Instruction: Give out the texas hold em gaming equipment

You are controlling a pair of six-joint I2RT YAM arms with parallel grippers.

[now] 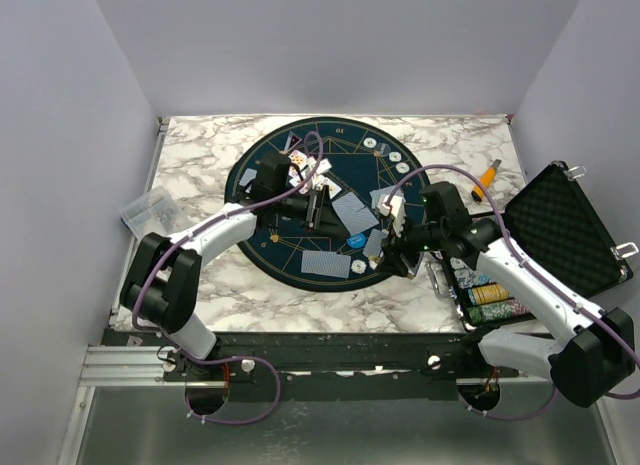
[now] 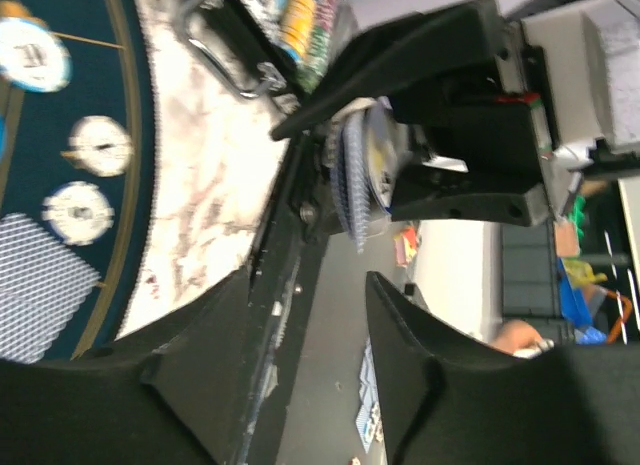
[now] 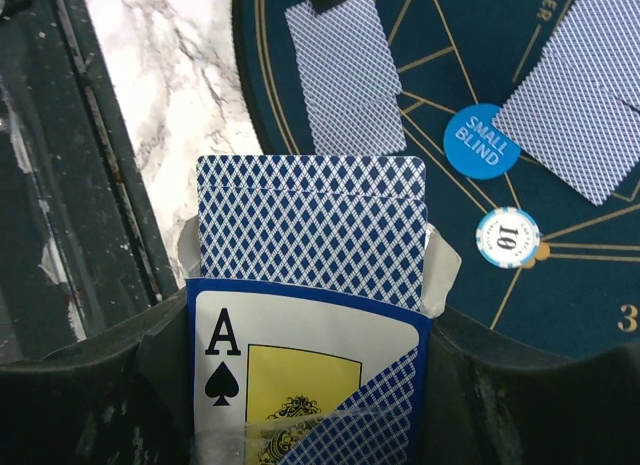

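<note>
- Right gripper [image 3: 310, 415]: clamped on a deck box [image 3: 300, 335], held upright over the near right rim of the round dark-blue mat [image 1: 275, 260].
- The box front is white with a blue border, a black ace of spades and a yellow panel. The flap is open.
- Deck of cards [image 3: 310, 225]: stands partly out of the box top. The backs carry a blue-and-white diamond lattice with a thin pale margin.
- Left gripper [image 2: 310, 285]: over the middle of the mat, fingers apart with nothing between them. It faces the right gripper and the deck.
- Dealt cards: face down on the mat, in overlapping pairs. One pair [image 3: 345, 80] lies near the mat's near edge and another [image 3: 585, 105] further in.
- A few white-faced cards [image 1: 300, 163] lie at the far side of the mat. Their pips are too small to read.
- Button disc [image 3: 483, 142]: flat blue round with white lettering "SMALL BLIND". It lies on the mat between the two face-down pairs.
- Poker chip [image 3: 508, 237]: whitish with a pale blue edge, marked "10", just beside the blue disc.
- Two similar chips [image 2: 100, 145] lie near the mat's rim.
- Black foam-lined case [image 1: 565, 230]: open on the right of the marble table [image 1: 200, 150], with chip stacks [image 1: 490, 295] inside.
- Orange-handled tool [image 1: 487, 175]: on the marble, between the mat and the case.
</note>
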